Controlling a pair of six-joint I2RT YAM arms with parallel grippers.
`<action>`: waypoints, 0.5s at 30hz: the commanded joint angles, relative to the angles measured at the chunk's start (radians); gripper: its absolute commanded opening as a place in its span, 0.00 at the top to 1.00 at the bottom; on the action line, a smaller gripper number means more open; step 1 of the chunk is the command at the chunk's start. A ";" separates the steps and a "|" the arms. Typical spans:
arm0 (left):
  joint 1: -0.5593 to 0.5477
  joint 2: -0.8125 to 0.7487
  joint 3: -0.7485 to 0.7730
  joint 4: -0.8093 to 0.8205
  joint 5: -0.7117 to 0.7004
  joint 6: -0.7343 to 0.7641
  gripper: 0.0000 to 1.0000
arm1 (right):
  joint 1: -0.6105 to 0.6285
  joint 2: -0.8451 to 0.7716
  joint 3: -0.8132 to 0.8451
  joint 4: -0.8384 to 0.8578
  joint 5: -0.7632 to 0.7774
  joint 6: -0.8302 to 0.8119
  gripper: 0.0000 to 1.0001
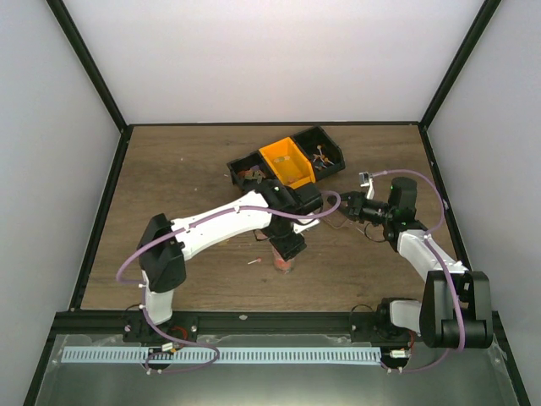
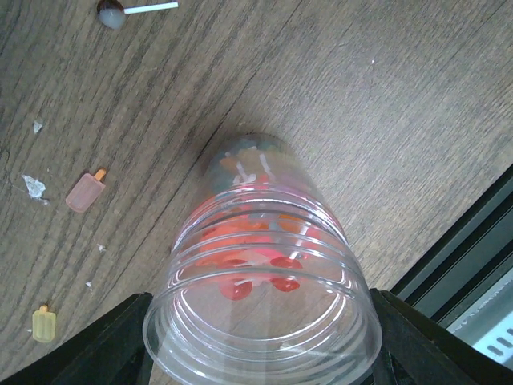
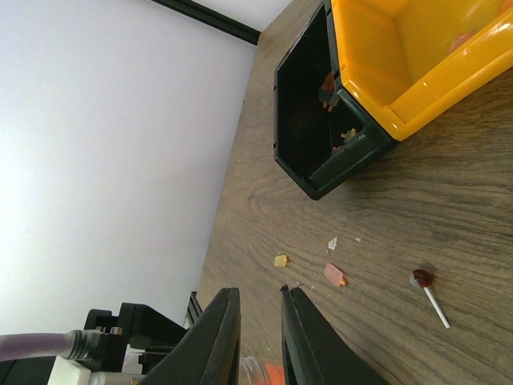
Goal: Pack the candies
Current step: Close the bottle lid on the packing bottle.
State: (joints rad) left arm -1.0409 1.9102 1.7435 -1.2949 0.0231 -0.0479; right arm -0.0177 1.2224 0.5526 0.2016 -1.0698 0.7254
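A small clear cup (image 2: 260,273) holds red and orange candies (image 2: 240,285). My left gripper (image 2: 260,341) is shut on it near the rim, a black finger (image 2: 112,345) on each side. From above, the cup (image 1: 283,264) stands on the table, in front of the middle, under the left gripper (image 1: 287,249). Loose candies lie on the wood: a lollipop (image 2: 112,12), a pink ice-lolly shape (image 2: 85,192) and a yellow one (image 2: 44,324). My right gripper (image 3: 260,293) hovers to the cup's right, open by a narrow gap with nothing between its fingers. Its view shows the same yellow candy (image 3: 280,261), pink candy (image 3: 334,275) and lollipop (image 3: 422,279).
An orange bin (image 1: 286,162) stands at the back centre between two black bins (image 1: 325,145) (image 1: 245,173), which hold a few candies. Small wrapper scraps (image 2: 32,186) lie near the loose sweets. The black frame rail (image 1: 279,321) runs along the near table edge.
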 commanded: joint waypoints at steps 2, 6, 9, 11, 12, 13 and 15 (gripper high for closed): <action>-0.003 0.007 0.034 -0.006 -0.016 0.008 0.40 | -0.010 -0.013 -0.008 -0.008 0.002 -0.014 0.84; -0.004 0.013 0.035 -0.006 -0.017 0.009 0.40 | -0.010 -0.007 -0.010 -0.005 0.001 -0.014 0.84; -0.004 0.024 0.043 -0.002 -0.016 0.014 0.39 | -0.010 -0.008 -0.010 -0.004 0.000 -0.014 0.84; -0.003 0.034 0.054 -0.001 -0.016 0.015 0.37 | -0.010 -0.008 -0.010 -0.004 0.001 -0.014 0.84; -0.004 0.037 0.057 0.001 -0.015 0.017 0.37 | -0.010 -0.008 -0.011 -0.003 -0.001 -0.014 0.84; -0.003 0.040 0.056 0.001 -0.014 0.017 0.37 | -0.010 -0.007 -0.012 -0.003 0.000 -0.014 0.84; -0.004 0.041 0.053 -0.001 -0.017 0.017 0.37 | -0.010 -0.007 -0.012 -0.002 -0.001 -0.014 0.84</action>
State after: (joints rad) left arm -1.0412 1.9308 1.7699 -1.2949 0.0193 -0.0433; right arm -0.0177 1.2224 0.5526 0.2016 -1.0698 0.7258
